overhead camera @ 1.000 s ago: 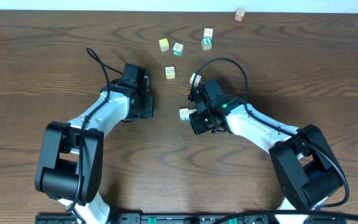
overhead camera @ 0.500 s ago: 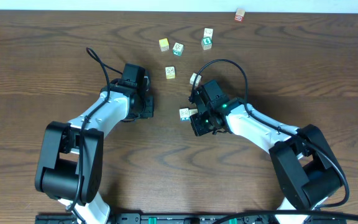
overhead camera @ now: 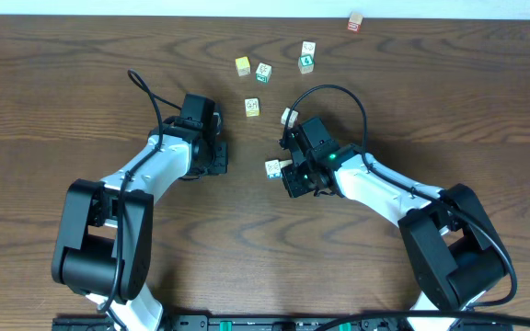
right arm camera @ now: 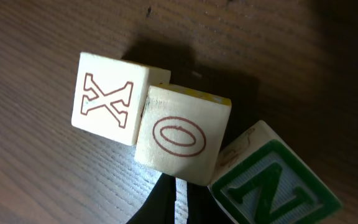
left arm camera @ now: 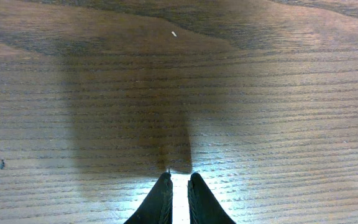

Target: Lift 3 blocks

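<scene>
- Found a dark brown wood-grain table filling nearly the whole overhead view, matte, with long horizontal grain. Seen close from the left wrist as banded grain under a broad shadow and a bright glare patch.
- Noted a thin pale strip beyond the far table edge; nothing more of the room to be made out.
- Logged the left arm and right arm, white and black, angled inward from the near edge, with a black cable looping above the right one.
- Checked the left gripper: fingers drawn together to a thin slit, gripping nothing, tips low over bare wood.
- Checked the right gripper: fingers likewise pinched to a slit, nothing between them, tips at the lower edge of the O block, a pale cube with a yellow far face. Contact not determinable.
- Located the N block, bold green letter, just right of those fingertips, corner against the O block.
- Located the X block, pale with a brown outline letter, flat on the wood, left of the O block; touching or merely overlapped, cannot tell.
- Located the teal-marked block toward the far edge, just beside a yellow cube, well apart from both grippers.
- Recorded a second yellow cube between that pair and the grippers, and a reddish cube at the far edge.
- Spotted a white fleck and a dark speck on the wood.
</scene>
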Action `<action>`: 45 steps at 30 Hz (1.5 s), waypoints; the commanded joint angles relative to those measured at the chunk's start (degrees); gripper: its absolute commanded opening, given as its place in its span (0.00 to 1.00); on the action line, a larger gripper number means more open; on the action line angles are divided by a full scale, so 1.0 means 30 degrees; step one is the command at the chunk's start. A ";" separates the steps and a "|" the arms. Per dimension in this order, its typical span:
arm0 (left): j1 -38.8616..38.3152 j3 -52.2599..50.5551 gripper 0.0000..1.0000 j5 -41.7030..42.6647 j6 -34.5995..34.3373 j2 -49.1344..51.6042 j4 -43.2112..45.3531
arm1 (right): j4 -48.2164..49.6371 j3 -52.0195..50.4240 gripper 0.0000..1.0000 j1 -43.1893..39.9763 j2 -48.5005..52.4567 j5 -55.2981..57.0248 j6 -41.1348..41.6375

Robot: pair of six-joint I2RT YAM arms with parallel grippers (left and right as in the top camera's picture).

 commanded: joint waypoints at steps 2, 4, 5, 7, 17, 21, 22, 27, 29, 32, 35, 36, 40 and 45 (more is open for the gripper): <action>0.0015 -0.0219 0.12 -0.0095 -0.0036 -0.0393 -0.0066 | 0.0153 -0.0051 0.06 0.0080 0.0051 0.0182 0.0204; 0.0015 -0.0219 0.12 -0.0087 -0.0036 -0.0393 -0.0066 | 0.0160 -0.0051 0.06 0.0080 0.0051 0.0182 0.0197; 0.0015 -0.0219 0.12 -0.0087 -0.0036 -0.0393 -0.0066 | 0.0197 -0.0051 0.06 0.0080 0.0051 0.0182 0.0204; 0.0015 -0.0219 0.12 -0.0095 -0.0036 -0.0393 -0.0066 | 0.0284 -0.0051 0.06 0.0080 0.0051 0.0182 0.0204; 0.0015 -0.0219 0.12 -0.0087 -0.0036 -0.0393 -0.0066 | -0.2484 -0.0051 0.01 0.0087 0.0051 0.0510 0.0736; 0.0007 -0.0219 0.12 -0.0087 -0.0036 -0.0393 -0.0146 | -0.3679 -0.0051 0.01 0.0000 0.0051 0.3606 0.2849; 0.0007 -0.0226 0.12 -0.0087 -0.0036 -0.0393 -0.0160 | -0.3825 -0.0051 0.01 -0.0066 0.0051 0.4240 0.3249; 0.0007 -0.0219 0.12 -0.0080 -0.0036 -0.0393 -0.0204 | -0.3679 -0.0051 0.02 -0.0408 0.0051 0.5537 0.3512; 0.0007 -0.0219 0.12 -0.0073 -0.0036 -0.0393 -0.0219 | -0.3563 -0.0051 0.02 -0.0576 0.0051 0.5770 0.3497; 0.0007 -0.0219 0.12 0.0313 -0.0022 -0.0393 -0.0211 | -0.3089 -0.0051 0.04 -0.0758 0.0051 0.5719 0.3490; -0.0051 -0.0219 0.12 0.0918 -0.0022 -0.0393 -0.0211 | -0.2157 -0.0051 0.06 -0.0867 0.0051 0.5246 0.3024; -0.0095 -0.0226 0.12 0.0918 -0.0022 -0.0393 -0.0211 | -0.1880 -0.0051 0.06 -0.0867 0.0051 0.4838 0.2732; -0.0357 -0.0219 0.12 0.0918 -0.0022 -0.0393 -0.0219 | -0.0947 -0.0051 0.07 -0.0867 0.0051 0.3869 0.2331; -0.1158 -0.0219 0.12 0.0918 -0.0022 -0.0393 -0.0219 | -0.0109 -0.0051 0.08 -0.0867 0.0051 0.3599 0.2324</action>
